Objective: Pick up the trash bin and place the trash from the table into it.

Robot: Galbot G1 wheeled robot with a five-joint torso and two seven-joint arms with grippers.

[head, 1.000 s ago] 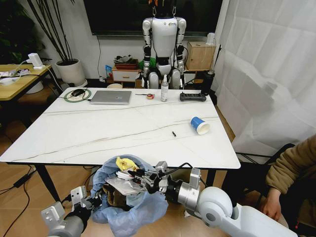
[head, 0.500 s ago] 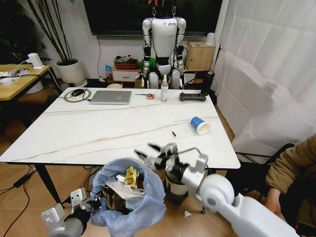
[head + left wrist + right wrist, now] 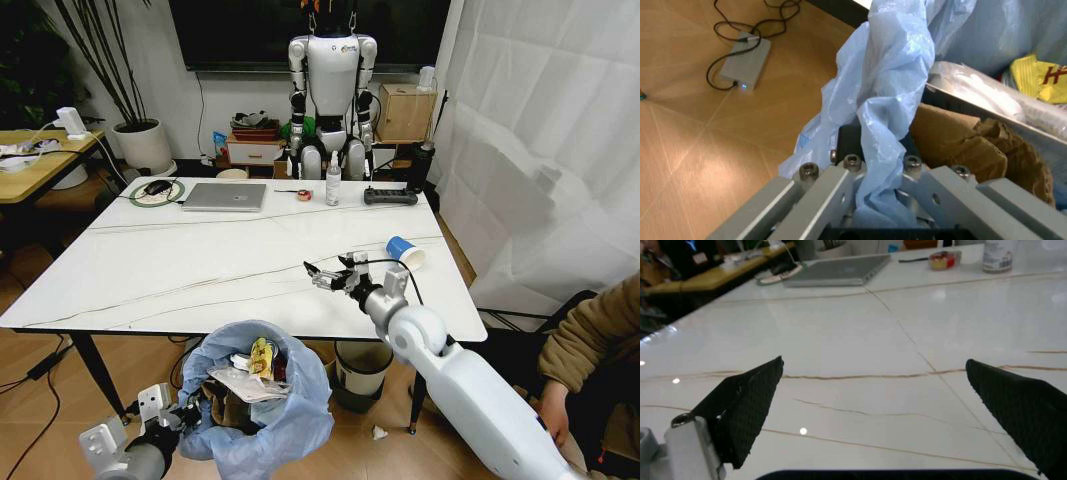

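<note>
Our right gripper (image 3: 330, 273) has swung out from the bin mouth, where it was a second ago, and now hovers over the white marble-look desk (image 3: 200, 262), its black fingers (image 3: 747, 407) spread wide and holding nothing. We judge that the last piece has been dropped and the arm is going back for more.

The small round trash bin in its baggy light-blue plastic liner (image 3: 290, 420) hangs below the near desk edge. Our left gripper (image 3: 870, 175) has its fingers pressed on the liner and rim, as the left wrist view shows. Just beyond those fingers lie crumpled brown cardboard (image 3: 973, 150), a clear plastic tray (image 3: 987, 100) and a yellow wrapper (image 3: 1037, 75).

The blue paper cup (image 3: 404, 253) lies on its side just beyond the right fingers, towards the far right of the desk, with a small dark bit (image 3: 352, 270) nearer them. Well beyond stand a grey laptop (image 3: 225, 197), a spray bottle (image 3: 333, 180) and a black power strip (image 3: 390, 196), none in the way.
</note>
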